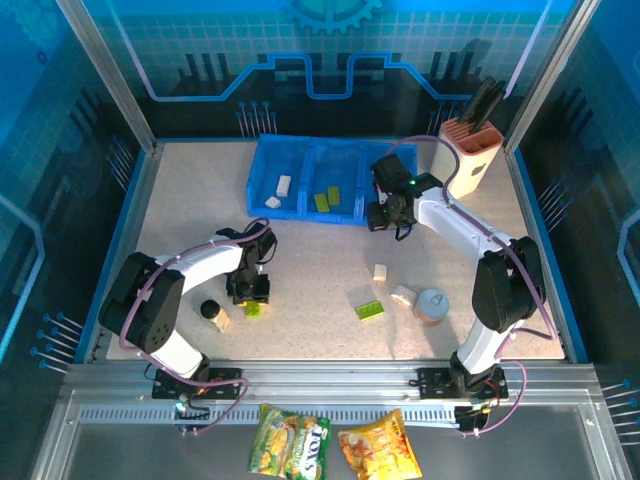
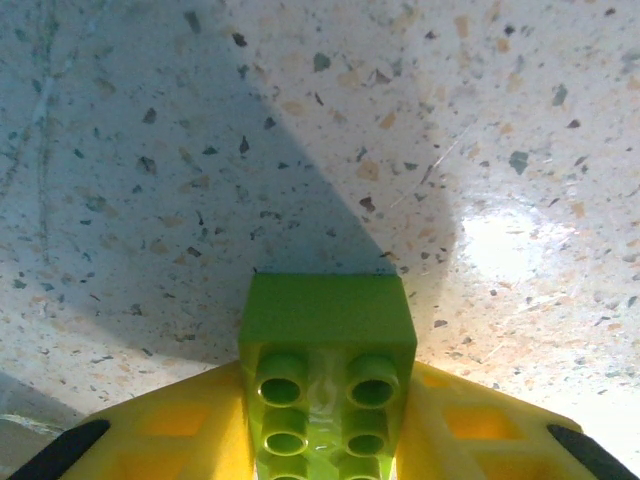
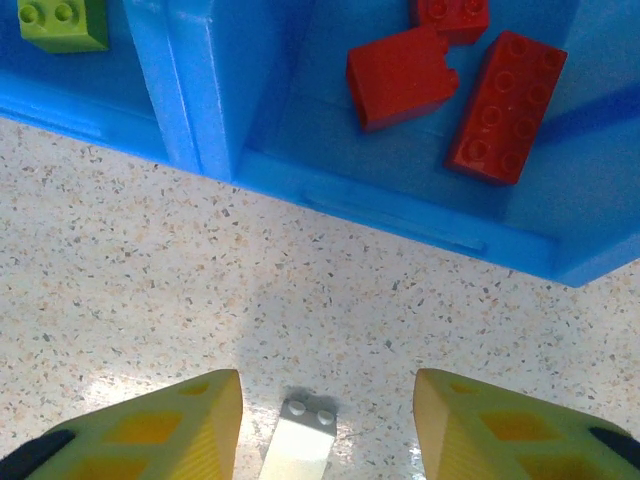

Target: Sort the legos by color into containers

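Observation:
My left gripper [image 1: 248, 292] [image 2: 326, 388] is shut on a lime green lego [image 2: 328, 330] [image 1: 253, 309] just above the table at the left. Its yellow fingers [image 2: 180, 420] press the brick's two sides, studs facing the camera. My right gripper [image 1: 390, 215] [image 3: 328, 392] hangs open in front of the blue tray [image 1: 262, 160] of containers. A white lego [image 3: 300, 445] [image 1: 380, 271] lies on the table below it, untouched. Red legos [image 3: 400, 75] lie in the right compartment, green ones [image 1: 328, 197] in the middle, white ones [image 1: 283, 185] in the left.
Another green lego [image 1: 371, 310] and a white one [image 1: 403, 296] lie beside a round grey tin can [image 1: 432, 305]. A dark-capped bottle [image 1: 211, 311] sits near the left arm. A knife block [image 1: 470, 155] stands at the back right.

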Controlling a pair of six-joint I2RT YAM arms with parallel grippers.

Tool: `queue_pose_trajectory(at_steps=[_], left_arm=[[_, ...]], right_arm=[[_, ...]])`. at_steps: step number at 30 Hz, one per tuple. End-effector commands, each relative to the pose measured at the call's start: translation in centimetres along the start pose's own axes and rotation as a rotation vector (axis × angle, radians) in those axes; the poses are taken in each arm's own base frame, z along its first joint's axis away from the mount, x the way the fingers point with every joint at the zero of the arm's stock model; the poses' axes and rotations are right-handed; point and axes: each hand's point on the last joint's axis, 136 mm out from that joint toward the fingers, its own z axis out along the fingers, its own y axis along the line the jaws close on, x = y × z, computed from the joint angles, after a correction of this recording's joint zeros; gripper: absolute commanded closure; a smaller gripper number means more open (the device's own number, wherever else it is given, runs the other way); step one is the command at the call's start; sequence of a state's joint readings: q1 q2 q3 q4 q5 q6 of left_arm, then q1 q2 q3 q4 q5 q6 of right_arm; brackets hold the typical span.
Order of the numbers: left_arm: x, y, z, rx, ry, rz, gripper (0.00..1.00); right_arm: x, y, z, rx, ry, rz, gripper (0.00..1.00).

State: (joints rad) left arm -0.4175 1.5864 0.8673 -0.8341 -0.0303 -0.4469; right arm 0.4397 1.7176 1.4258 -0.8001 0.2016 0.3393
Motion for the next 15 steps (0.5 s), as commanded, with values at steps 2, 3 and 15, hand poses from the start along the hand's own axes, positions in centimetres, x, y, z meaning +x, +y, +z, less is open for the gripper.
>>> queue_pose_trajectory(at_steps=[2,3,15], left_arm=[[-0.4,-0.3,-1.3,0.005,-0.031,-0.01,0.65],[-0.6,-0.5,-1.6,0.013,-0.038,-0.008,0.65],[-4.1,-3.9,-4.8,0.12,-0.142,0.01,0.66]], right_arm=[[0.4,0.3,-1.4,-0.002,-0.013,-0.01,0.51],[0.4,0.4,-1.6,-0.002,-0.014,-0.01,0.51],[1.6,0.7,-3.1,0.01,-0.021,-0.023,0.51]])
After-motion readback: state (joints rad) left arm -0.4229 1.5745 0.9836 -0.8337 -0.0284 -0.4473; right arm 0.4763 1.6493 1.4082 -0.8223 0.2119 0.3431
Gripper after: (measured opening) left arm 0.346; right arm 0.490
